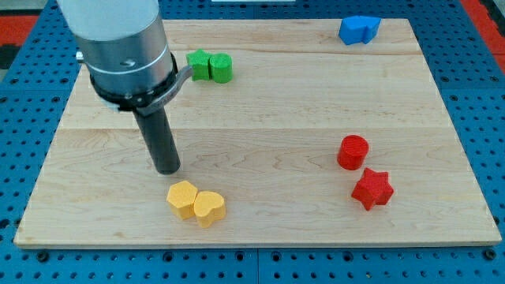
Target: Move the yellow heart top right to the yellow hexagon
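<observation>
arm: one arm, comes in from the view's top left, grey housing over a dark rod
pincer: none on this rig, so nothing apart, together or clamped; nothing held
my tip (167, 169): rests on the tabletop, just above the yellow pair, slightly to the view's left of it, close but not touching
yellow heart (209, 207): low on the tabletop, left of centre, touching the yellow hexagon on that block's right side
yellow hexagon (182, 199): just below my tip, pressed against the heart
green blocks (211, 66): two side by side near the view's top, partly behind the arm, shapes unclear
blue blocks (359, 29): two side by side near the top right edge, shapes unclear
red cylinder (353, 151): right side, mid height
red star (372, 188): just below the cylinder, a small gap between
tabletop (284, 110): pale wooden board on a blue pegboard
</observation>
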